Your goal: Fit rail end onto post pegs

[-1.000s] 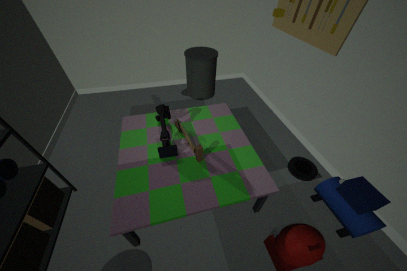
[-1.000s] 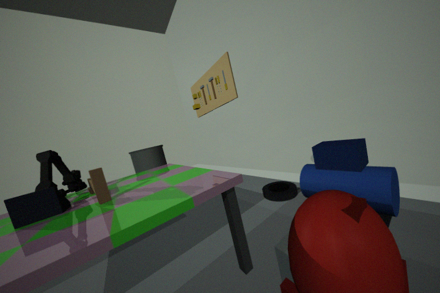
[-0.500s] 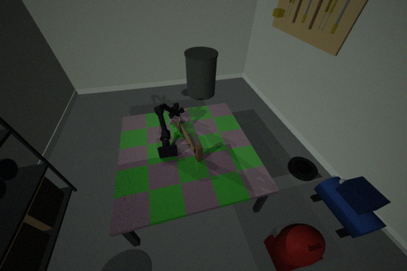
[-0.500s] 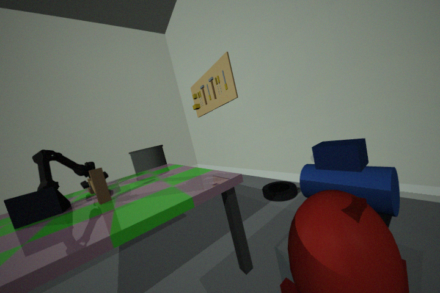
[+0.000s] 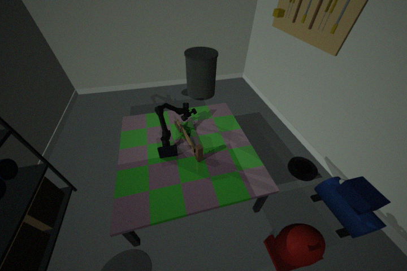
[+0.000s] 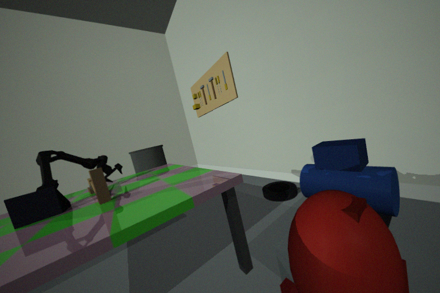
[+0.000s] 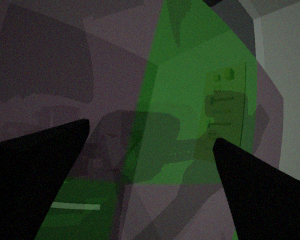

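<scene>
The wooden rail (image 5: 188,139) slants across the table, its far end at the small footboard block (image 5: 177,122) and its near end beside the short wooden post (image 5: 199,153) (image 6: 100,186). In the exterior view the post hides most of the rail. The pegs, the holes and any gap at the post are too small and dark to make out. My gripper (image 5: 191,115) (image 6: 115,176) (image 7: 153,135) is open and empty. It hangs above the table to the right of the rail's far part, as seen in the top view. Neither rail nor post shows in the wrist view.
The checkered table (image 5: 165,204) (image 6: 154,212) (image 7: 190,200) is glossy and shows reflections and shadows. The arm's dark base (image 5: 168,151) (image 6: 36,207) stands left of the rail and post. A grey bin (image 5: 200,75) (image 6: 148,159) stands on the floor beyond the table.
</scene>
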Robot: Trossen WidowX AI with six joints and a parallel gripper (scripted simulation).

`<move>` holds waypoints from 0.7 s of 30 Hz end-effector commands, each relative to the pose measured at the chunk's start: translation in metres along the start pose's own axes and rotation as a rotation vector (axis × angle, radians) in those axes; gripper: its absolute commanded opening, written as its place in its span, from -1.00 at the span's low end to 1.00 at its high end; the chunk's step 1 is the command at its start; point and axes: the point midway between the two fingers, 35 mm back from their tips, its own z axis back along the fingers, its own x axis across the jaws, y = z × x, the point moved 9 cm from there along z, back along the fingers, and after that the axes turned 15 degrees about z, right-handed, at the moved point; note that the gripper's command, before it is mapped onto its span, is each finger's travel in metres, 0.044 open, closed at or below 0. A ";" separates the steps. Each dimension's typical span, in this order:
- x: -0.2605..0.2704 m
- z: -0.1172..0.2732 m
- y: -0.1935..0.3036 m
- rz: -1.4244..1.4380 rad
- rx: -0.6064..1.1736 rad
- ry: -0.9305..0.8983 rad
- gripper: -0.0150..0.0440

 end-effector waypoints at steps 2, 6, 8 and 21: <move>-0.008 0.014 0.058 0.054 0.201 -0.035 1.00; -0.011 0.038 0.106 0.107 0.361 -0.104 1.00; -0.011 0.055 0.130 0.135 0.431 -0.158 1.00; 0.037 0.194 0.238 0.109 0.568 -0.567 1.00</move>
